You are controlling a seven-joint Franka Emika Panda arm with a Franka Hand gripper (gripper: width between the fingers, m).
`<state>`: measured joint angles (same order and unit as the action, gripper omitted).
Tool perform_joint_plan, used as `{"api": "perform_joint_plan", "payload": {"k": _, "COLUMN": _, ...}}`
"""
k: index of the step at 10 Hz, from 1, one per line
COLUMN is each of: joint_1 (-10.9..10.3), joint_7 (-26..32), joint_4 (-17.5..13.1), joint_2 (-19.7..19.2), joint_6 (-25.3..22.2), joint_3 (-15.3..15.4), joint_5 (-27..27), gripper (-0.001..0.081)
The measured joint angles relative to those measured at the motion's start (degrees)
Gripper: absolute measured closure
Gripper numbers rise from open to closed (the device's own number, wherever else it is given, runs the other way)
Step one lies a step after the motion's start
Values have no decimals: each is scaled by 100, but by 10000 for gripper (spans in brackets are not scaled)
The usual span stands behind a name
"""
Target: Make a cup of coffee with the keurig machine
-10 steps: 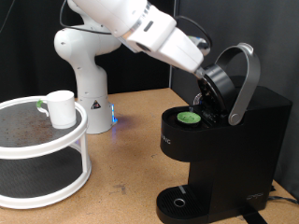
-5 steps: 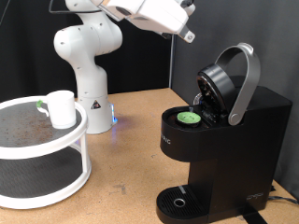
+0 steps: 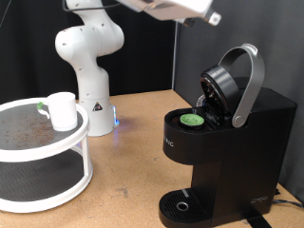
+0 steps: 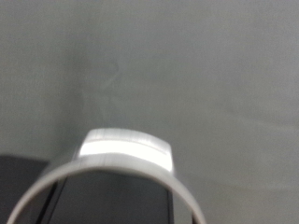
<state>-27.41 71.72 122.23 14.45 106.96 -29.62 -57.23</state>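
The black keurig machine [image 3: 228, 157] stands at the exterior view's right with its lid [image 3: 225, 87] raised and the grey arched handle [image 3: 249, 81] up. A green-topped pod [image 3: 193, 120] sits in the open holder. The white cup [image 3: 63, 110] stands on the top shelf of a round white rack [image 3: 43, 157] at the left, far from the machine. Only part of my gripper [image 3: 211, 15] shows, at the top edge above the machine, with nothing seen in it. The wrist view shows the grey handle arc [image 4: 121, 168] against a grey wall, and no fingers.
The white robot base [image 3: 87, 66] stands at the back, with a blue light beside it. The machine's round drip tray [image 3: 180, 204] has nothing on it. A wooden tabletop [image 3: 133, 142] lies between rack and machine.
The arm has lifted up and away from the open lid, from the lid's upper edge to the top edge of the picture. The pod stays in the holder; the cup has not moved.
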Motion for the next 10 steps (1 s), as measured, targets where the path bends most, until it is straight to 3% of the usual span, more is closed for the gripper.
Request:
{"api": "perform_joint_plan", "payload": {"k": 5, "joint_1": -156, "joint_7": -1019, "joint_4": -483, "joint_2": -346, "joint_6": 362, "joint_3": 612, "joint_5": 366, "gripper": -1}}
{"api": "perform_joint_plan", "payload": {"k": 10, "joint_1": -166, "joint_7": -873, "joint_4": -466, "joint_2": -344, "joint_6": 365, "joint_3": 704, "joint_5": 233, "gripper": -1}}
